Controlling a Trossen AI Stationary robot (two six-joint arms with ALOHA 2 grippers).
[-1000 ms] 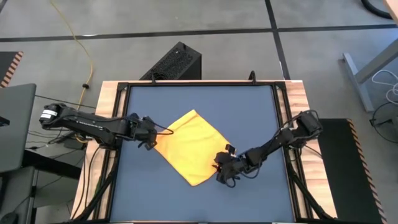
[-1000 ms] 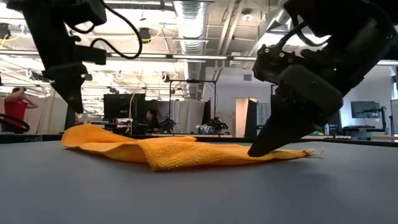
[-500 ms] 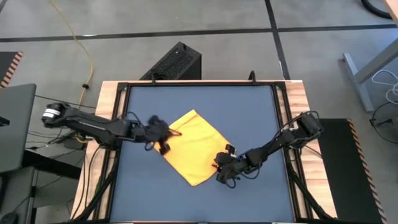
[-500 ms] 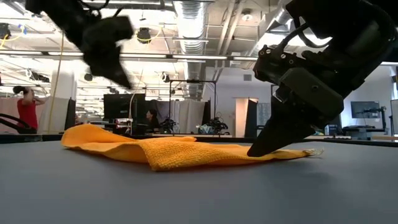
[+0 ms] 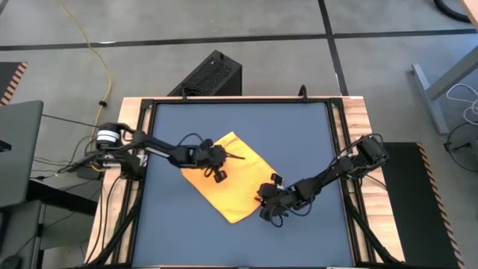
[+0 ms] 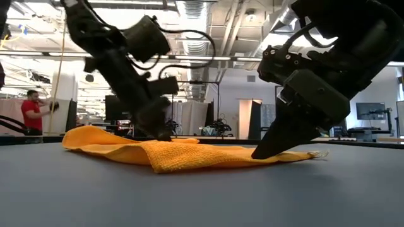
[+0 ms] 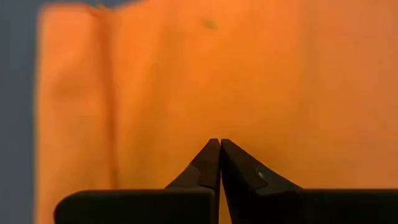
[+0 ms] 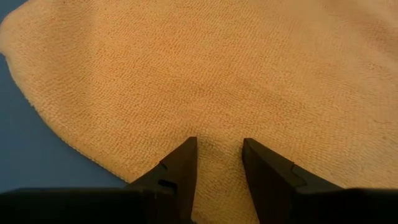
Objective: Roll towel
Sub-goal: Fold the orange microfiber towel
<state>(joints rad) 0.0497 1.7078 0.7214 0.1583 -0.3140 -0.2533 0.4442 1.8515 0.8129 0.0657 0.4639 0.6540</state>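
The yellow towel point(image 5: 240, 187) lies spread flat as a diamond on the dark blue table point(image 5: 299, 127), with a low fold showing in the low view point(image 6: 183, 154). My left gripper point(image 5: 222, 175) is shut, its tips point(image 7: 219, 144) right at the towel's left part point(image 7: 280, 74) and slanting down point(image 6: 165, 135). My right gripper point(image 5: 261, 199) stands open at the towel's near right edge point(image 8: 249, 74), with cloth showing in the gap between its fingers point(image 8: 219, 146). My left gripper's shut tips reach the surface of the towel's left part point(image 7: 211, 124), slanting down from the table's left; whether they touch the cloth I cannot tell. My right gripper's two open fingertips point(image 8: 186, 152) rest on top of the towel near its near right edge point(image 8: 217, 134), slanting down from the table's right point(image 6: 257, 154). The cloth there lies flat on the table.
A wooden frame point(image 5: 357, 149) borders the table. A black box point(image 5: 213, 75) stands on the floor beyond the far edge. In the room behind, a person in red point(image 6: 30, 113) stands far off. Bare tabletop lies all round the towel.
My left gripper has swung from the towel's left corner toward the table's right and down, tipping to a slant, and now stands over the towel's left part. The towel and my right gripper have stayed where they were.
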